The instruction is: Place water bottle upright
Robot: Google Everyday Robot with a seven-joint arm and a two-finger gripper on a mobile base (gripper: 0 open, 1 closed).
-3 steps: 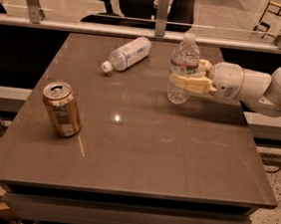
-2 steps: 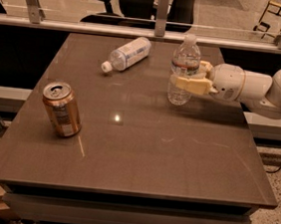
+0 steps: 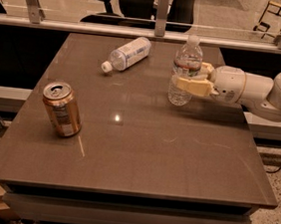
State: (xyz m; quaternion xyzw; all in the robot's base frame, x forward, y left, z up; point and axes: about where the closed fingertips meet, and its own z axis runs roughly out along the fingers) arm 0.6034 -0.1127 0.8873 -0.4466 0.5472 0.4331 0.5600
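Observation:
The water bottle (image 3: 187, 55) is clear and ribbed, with a white cap and a narrow red-and-dark band. It stands upright at the back right of the brown table (image 3: 146, 154), and its base looks to rest on the tabletop. My gripper (image 3: 188, 75) reaches in from the right on a white arm (image 3: 253, 91). It is shut on the bottle's middle, with one cream finger (image 3: 191, 86) across the front and the other behind.
A second clear bottle with a wide white wrap label (image 3: 128, 53) lies on its side at the back centre, cap toward the left. A copper drink can (image 3: 62, 109) stands at the left. A glass railing (image 3: 90, 21) and an office chair lie beyond the table.

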